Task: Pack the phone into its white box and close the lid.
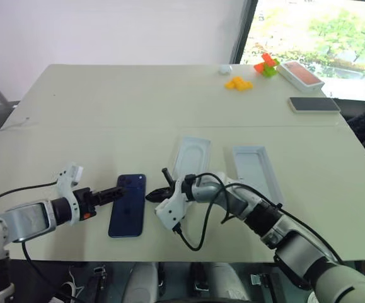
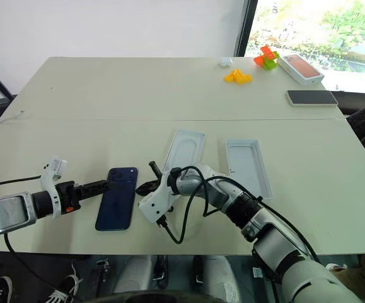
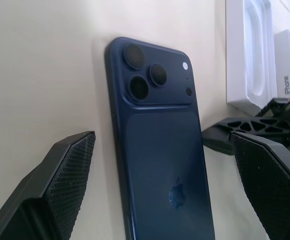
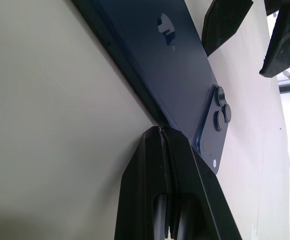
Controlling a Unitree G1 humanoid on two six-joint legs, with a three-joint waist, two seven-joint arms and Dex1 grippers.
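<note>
The dark blue phone (image 1: 127,206) lies back up near the table's front edge, its camera bump (image 3: 152,77) at the far end. My left gripper (image 1: 120,191) reaches in from the left and is open, its fingers (image 3: 67,170) standing either side of the phone. My right gripper (image 1: 152,196) is shut, and its tips (image 4: 160,145) rest against the phone's right long edge. Beyond it lies a shallow white piece with an oval recess (image 1: 191,156); I cannot tell whether this is the white box or an insert in it. The lid (image 1: 255,170) lies open side up to its right.
At the far right of the table are an orange-topped white box (image 1: 301,74), a dark grey slab (image 1: 314,104), yellow blocks (image 1: 239,83) and red and green blocks (image 1: 267,65). The table's front edge (image 1: 169,255) runs just below the phone.
</note>
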